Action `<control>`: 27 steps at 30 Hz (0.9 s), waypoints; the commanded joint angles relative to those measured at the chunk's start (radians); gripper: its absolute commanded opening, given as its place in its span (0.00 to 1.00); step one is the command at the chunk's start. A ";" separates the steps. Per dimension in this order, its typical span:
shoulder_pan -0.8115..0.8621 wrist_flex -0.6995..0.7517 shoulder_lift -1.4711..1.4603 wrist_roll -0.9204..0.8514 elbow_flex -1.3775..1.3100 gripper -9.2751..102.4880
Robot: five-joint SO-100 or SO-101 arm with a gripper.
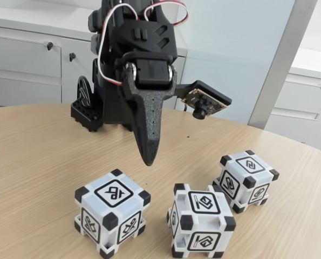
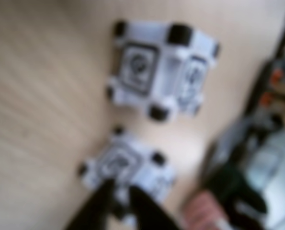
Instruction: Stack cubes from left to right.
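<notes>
No stacking is yet done: the three white plastic cubes with black corners [image 1: 112, 212] [image 1: 200, 220] [image 1: 246, 179] are seen apart on the round wooden worktop [image 1: 36, 172], and the empty black claw [image 1: 149, 154], pressed almost together, must be opened and lowered.

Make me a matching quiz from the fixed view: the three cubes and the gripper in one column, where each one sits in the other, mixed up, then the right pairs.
Things:
1. left cube
2. middle cube
3. right cube
4. gripper

Places:
A. farthest back on the table
B. hanging in the air above the table
C. nearest the picture's left edge
D. between the other two cubes

Pairs: 1-C, 2-D, 3-A, 4-B
</notes>
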 commanded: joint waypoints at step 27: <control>0.011 -0.006 0.057 0.020 -0.006 0.08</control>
